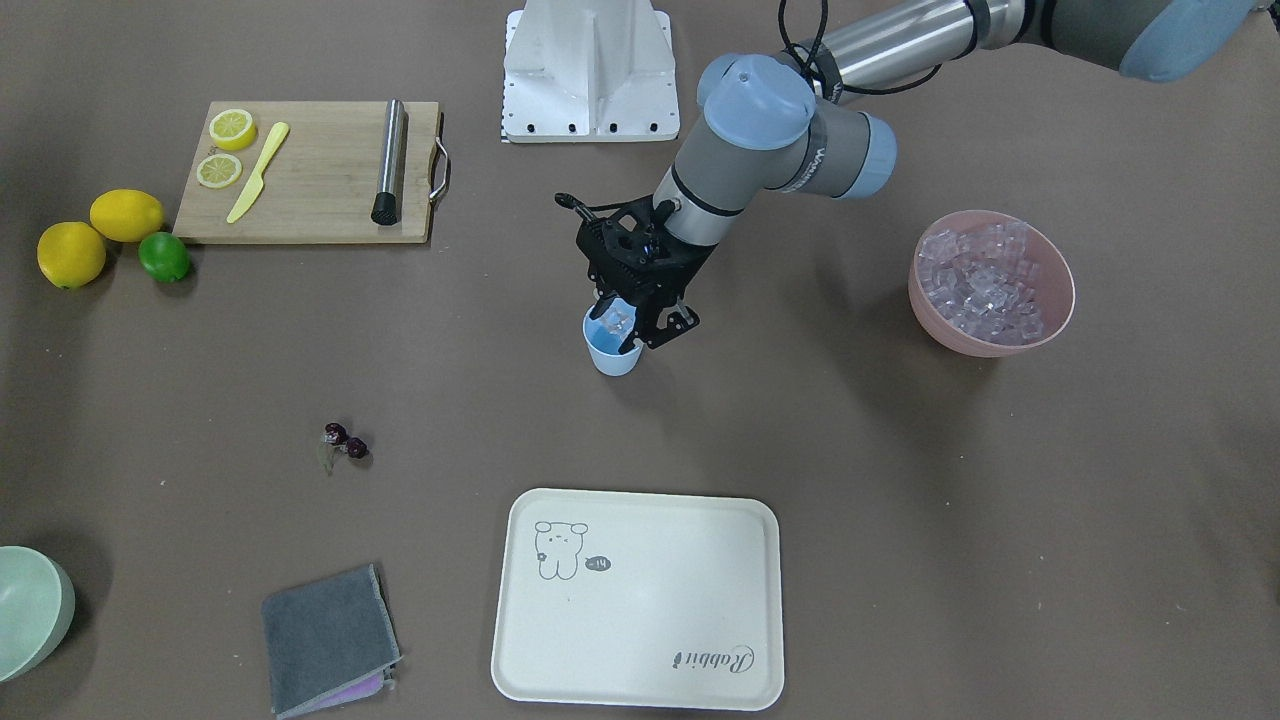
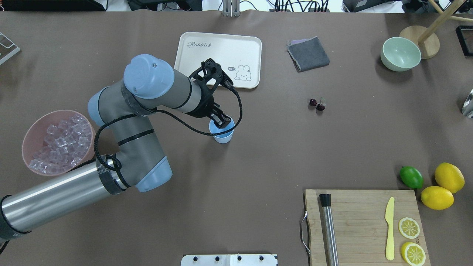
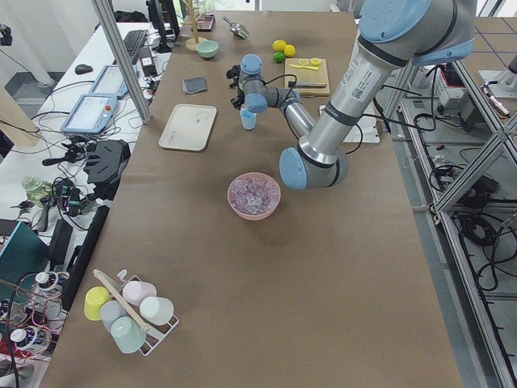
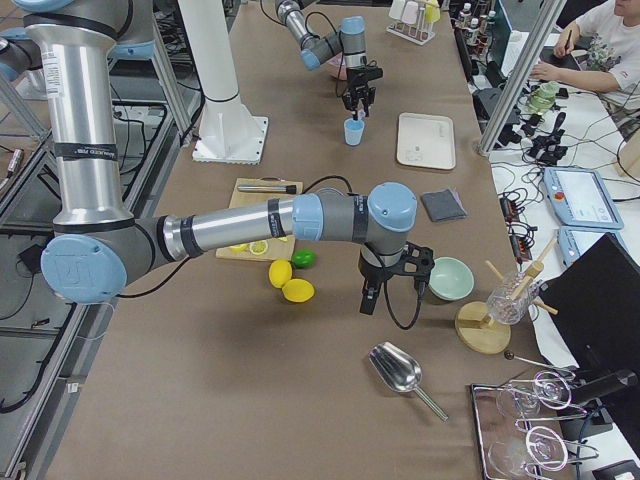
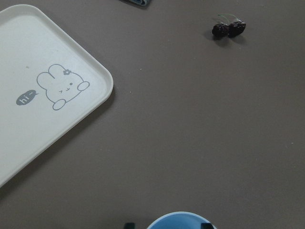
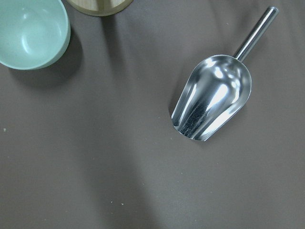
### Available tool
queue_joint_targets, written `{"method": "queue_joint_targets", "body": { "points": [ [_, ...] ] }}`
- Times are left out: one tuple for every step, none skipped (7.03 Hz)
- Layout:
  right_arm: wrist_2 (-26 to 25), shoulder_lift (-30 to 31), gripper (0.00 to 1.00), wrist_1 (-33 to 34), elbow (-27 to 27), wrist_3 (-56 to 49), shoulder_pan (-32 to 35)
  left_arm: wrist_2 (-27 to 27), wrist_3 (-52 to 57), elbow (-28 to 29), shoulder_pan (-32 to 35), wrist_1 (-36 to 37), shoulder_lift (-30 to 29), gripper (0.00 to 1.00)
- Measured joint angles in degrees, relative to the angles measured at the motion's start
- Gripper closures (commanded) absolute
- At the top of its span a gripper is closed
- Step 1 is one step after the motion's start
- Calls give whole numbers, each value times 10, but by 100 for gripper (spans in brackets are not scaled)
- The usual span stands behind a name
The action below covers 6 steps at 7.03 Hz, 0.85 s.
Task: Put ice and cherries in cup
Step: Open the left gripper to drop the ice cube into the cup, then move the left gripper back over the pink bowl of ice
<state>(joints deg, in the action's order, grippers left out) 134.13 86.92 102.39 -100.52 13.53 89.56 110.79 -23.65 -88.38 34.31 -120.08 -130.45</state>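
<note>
The brown table lies mostly bare across its middle, with things set well apart toward its edges. The left arm reaches in to the centre, and the left gripper hangs over the cup, its 2 fingers spread apart on either side of the blue rim and clamping nothing. The right arm is stretched toward the far end on the robot's right, its gripper pointing down at bare table near the green bowl and the metal scoop; those fingers are spread wide apart. The cutting board sits close to the robot's side, and the cream tray sits near the opposite edge, with a wide bare strip between the tray and the cup. The pink bowl, heaped with ice, stands well apart from the cup on the left arm's side. The grey cloth lies near the operators' edge. The cherries lie alone on open table, well apart from the cup. 1 ice cube shows inside the cup's mouth.
</note>
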Motion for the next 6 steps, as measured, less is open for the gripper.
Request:
{"method": "queue_joint_targets", "body": {
  "points": [
    [0, -1, 0, 0, 0, 0, 0, 1, 0, -6, 0, -1, 3, 20],
    [0, -1, 0, 0, -1, 0, 0, 1, 0, -10, 0, -1, 4, 17],
    [0, -2, 0, 0, 0, 0, 0, 5, 0, -17, 4, 0, 4, 17],
    [0, -2, 0, 0, 1, 0, 0, 30, 1, -24, 27, 2, 6, 17],
    [0, -2, 0, 0, 1, 0, 0, 76, 12, -31, 68, 3, 21, 13],
    [0, -3, 0, 0, -1, -1, 0, 117, 47, -43, 117, 3, 56, 13]
  ]
}}
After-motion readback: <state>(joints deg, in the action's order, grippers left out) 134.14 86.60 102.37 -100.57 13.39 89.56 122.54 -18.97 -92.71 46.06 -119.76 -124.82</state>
